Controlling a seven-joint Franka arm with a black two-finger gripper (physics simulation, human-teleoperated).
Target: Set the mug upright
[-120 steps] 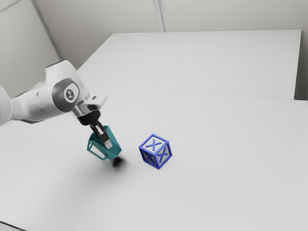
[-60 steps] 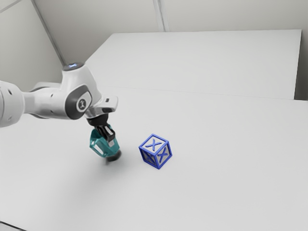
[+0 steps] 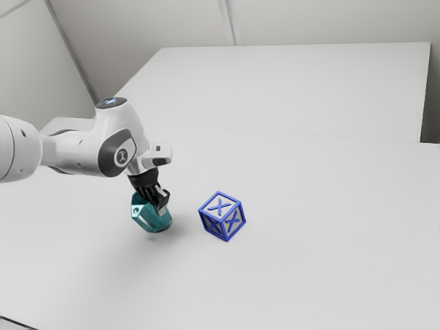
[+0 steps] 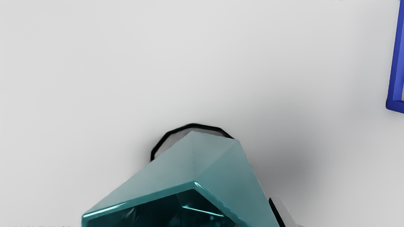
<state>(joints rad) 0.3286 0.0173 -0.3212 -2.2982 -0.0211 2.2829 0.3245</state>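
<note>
The teal faceted mug leans at the table, its base end low and its opening toward the hand. My gripper reaches down onto it from above and is shut on it. In the wrist view the mug shows its outer walls, part of its dark inside, and a black-edged round base at the far end. There my gripper has one fingertip alongside the mug's outer wall; the other is hidden. Whether the base rests flat on the table I cannot tell.
A blue-framed cube with X-marked faces stands on the white table, a short way from the mug toward the exterior view's right. Behind rises a pale panel.
My hand has swung and turned, carrying the mug round with it; the mug's handle side has turned and its body has dropped slightly. The cube has stayed put.
</note>
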